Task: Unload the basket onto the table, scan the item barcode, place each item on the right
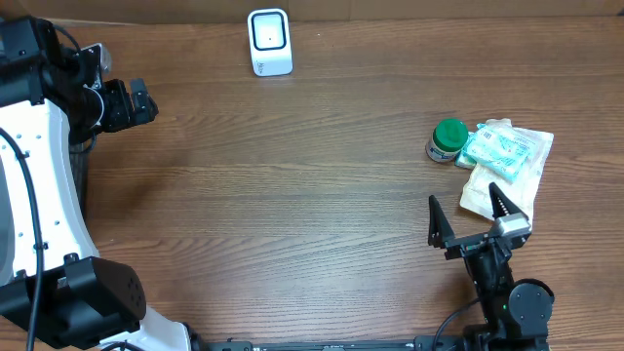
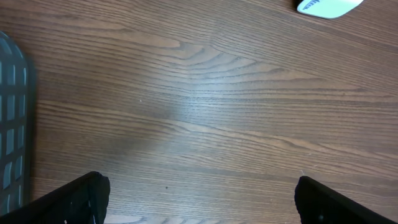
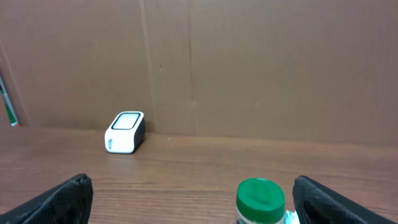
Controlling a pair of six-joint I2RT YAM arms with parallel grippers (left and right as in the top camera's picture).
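We note the counter (image 1: 292, 214) is brown with a streaked wood grain. We record the scanner (image 1: 269, 42) as white with a dark-rimmed face, the bottle (image 1: 448, 139) as green-capped, the packet (image 1: 505, 151) as white with teal print, the back wall (image 3: 261, 62) as plain brown cardboard.

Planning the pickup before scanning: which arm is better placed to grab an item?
Right. The right gripper stands open near the green-capped bottle and the packets, with the bottle ahead in its wrist view. The left gripper, also open, hangs over bare wood far across the table.
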